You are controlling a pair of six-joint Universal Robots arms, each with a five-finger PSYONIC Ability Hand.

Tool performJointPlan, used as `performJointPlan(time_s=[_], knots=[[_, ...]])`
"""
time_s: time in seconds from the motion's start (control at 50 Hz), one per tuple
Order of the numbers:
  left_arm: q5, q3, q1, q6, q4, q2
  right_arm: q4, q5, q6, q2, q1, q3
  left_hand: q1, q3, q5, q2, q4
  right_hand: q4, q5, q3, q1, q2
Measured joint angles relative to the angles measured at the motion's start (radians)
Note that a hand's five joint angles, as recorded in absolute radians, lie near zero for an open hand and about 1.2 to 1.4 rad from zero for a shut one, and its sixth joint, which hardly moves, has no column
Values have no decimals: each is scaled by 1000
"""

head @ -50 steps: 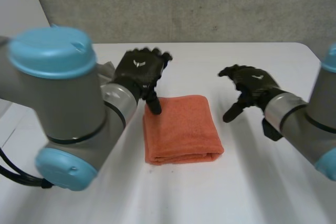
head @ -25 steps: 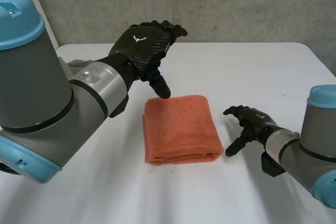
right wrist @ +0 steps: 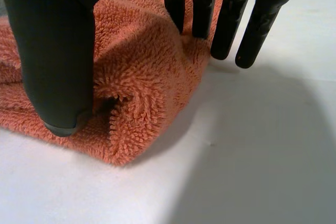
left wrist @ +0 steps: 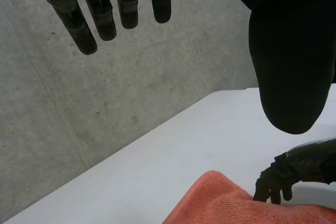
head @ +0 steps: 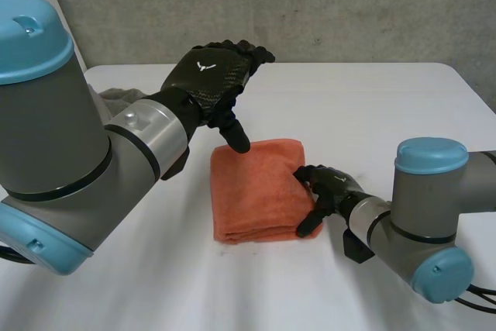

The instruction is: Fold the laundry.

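A folded orange towel (head: 260, 184) lies in the middle of the white table (head: 372, 106). My left hand (head: 209, 75) hovers open above the towel's far left corner, its fingers (left wrist: 86, 19) straight and apart from the thumb, touching nothing. My right hand (head: 325, 190) is low at the towel's right edge near the front corner. In the right wrist view its thumb (right wrist: 52, 51) rests against the folded layers of the towel (right wrist: 142, 77), two straight fingers touch the top and the others stand over bare table. The left wrist view shows the towel (left wrist: 220, 205) with the right hand (left wrist: 294, 169) at its edge.
A grey cloth (head: 116, 97) lies at the table's far left, behind my left arm. A concrete wall (head: 349, 5) stands close behind the table. Bare table lies to the right of the towel and in front of it.
My right hand has come down and leftward from the table's right side to the towel's right edge. My left hand has lifted off the towel's far left corner.
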Motion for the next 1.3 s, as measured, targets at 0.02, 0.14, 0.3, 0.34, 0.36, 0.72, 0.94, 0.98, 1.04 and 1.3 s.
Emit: performJointPlan(time_s=[0.02, 0.14, 0.3, 0.34, 0.36, 0.72, 0.94, 0.98, 1.04, 1.3], knots=[[0, 0, 0, 0, 0, 0, -3, 0, 0, 4, 2, -3, 0, 0, 0, 0, 0, 23, 19, 24, 15, 25], [0, 0, 2, 0, 0, -2, -20, 1, 0, 36, 15, -34, 0, 0, 0, 0, 0, 160, 137, 162, 105, 158], [-1, 1, 3, 0, 1, -2, -32, -1, -1, 61, 23, -64, 0, 0, 0, 0, 0, 520, 557, 510, 355, 491], [-1, 1, 4, 1, 2, -3, -44, -2, -2, 66, 26, -78, 0, 0, 0, 0, 0, 639, 697, 645, 440, 561], [-1, 1, 4, 1, 2, -3, -44, -2, -2, 66, 26, -78, 0, 0, 0, 0, 0, 639, 697, 645, 440, 561], [-6, 14, 17, 6, 6, -22, 20, -76, -93, 173, 15, -384, 0, 0, 0, 0, 0, 800, 777, 788, 618, 776], [-15, 35, 17, 6, 7, -59, 221, -118, -228, 466, -195, -938, 0, 0, 0, 0, 0, 800, 777, 795, 618, 786], [-15, 36, 17, 6, 7, -65, 261, -96, -235, 532, -268, -1064, 0, 0, 0, 0, 0, 800, 777, 795, 621, 786], [-16, 37, 17, 6, 7, -72, 304, -71, -245, 600, -359, -1195, 0, 0, 0, 0, 0, 800, 777, 795, 631, 786], [-15, 36, 17, 6, 7, -96, 356, -42, -334, 724, -648, -1405, 0, 0, 0, 0, 0, 800, 786, 795, 633, 786]])
